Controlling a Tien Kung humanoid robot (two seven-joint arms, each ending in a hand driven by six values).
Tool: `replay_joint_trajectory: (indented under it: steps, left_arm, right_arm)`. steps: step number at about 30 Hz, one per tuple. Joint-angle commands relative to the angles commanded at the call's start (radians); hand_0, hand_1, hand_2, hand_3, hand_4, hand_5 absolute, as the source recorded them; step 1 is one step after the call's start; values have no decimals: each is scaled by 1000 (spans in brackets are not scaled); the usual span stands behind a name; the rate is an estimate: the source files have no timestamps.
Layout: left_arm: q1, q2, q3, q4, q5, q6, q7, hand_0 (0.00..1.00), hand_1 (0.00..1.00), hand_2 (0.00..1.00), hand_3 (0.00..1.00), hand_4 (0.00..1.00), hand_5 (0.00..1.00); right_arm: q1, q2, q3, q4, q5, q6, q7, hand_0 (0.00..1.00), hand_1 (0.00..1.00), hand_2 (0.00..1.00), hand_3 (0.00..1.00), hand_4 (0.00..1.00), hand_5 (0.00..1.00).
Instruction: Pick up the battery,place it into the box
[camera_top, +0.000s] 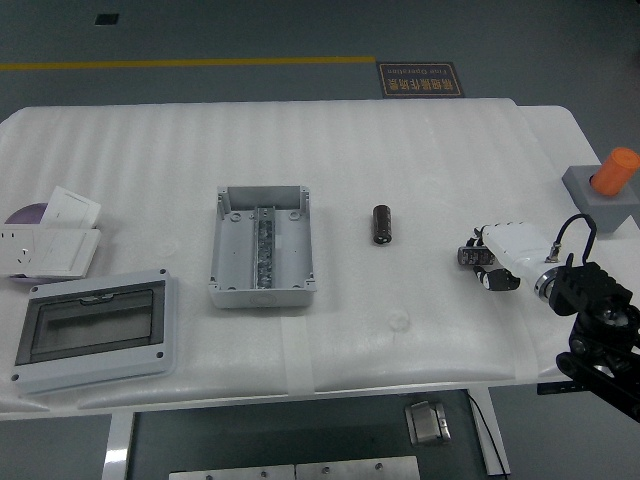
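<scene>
My right hand (492, 258) rests on the table (400, 160), holding a small dark part; the battery (382, 224) lies apart from it.

The battery is a dark cylinder lying lengthwise on the white padded table, between the box (261, 246) and my right hand, touching neither; my hand comes in from the right edge, white-backed, fingers loosely curled toward the surface with a small dark part in them; the box is grey, lidless, open side up, with a metal rail down its middle; near the left edge sit a clear-windowed cover (95, 332) and white switch plates (55, 240); a grey block with an orange cylinder (612, 172) stands at the far right.
</scene>
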Motion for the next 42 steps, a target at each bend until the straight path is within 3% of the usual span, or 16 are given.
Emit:
replay_joint_trajectory:
  steps: [8,28,29,34,35,42]
  left_arm:
    - [-1,1,58,0,-52,2,-11,647,648,520,559,577,390]
    - [-2,0,61,-1,-52,1,-15,647,648,522,561,581,400]
    - [-2,0,60,-1,-51,1,-15,647,648,522,562,585,404]
    - [-3,0,56,-1,-47,1,-15,647,648,522,562,585,404]
    - [-3,0,56,-1,-47,1,-15,647,648,523,563,591,407]
    - [-5,0,56,-1,-47,2,-16,647,648,524,563,597,410]
  right_arm:
    - [2,0,-19,-1,4,-1,2,535,633,651,668,593,176]
    - [8,-5,-20,18,-3,-16,9,531,624,643,666,571,221]
    - [9,-5,-20,18,-4,-17,9,528,616,638,662,534,290]
    - [13,-6,-27,15,-8,-14,8,528,616,638,662,534,290]
    - [14,-7,-29,14,-8,-14,8,527,603,632,664,387,387]
    - [17,-14,-35,11,-9,-14,8,514,600,631,661,384,397]
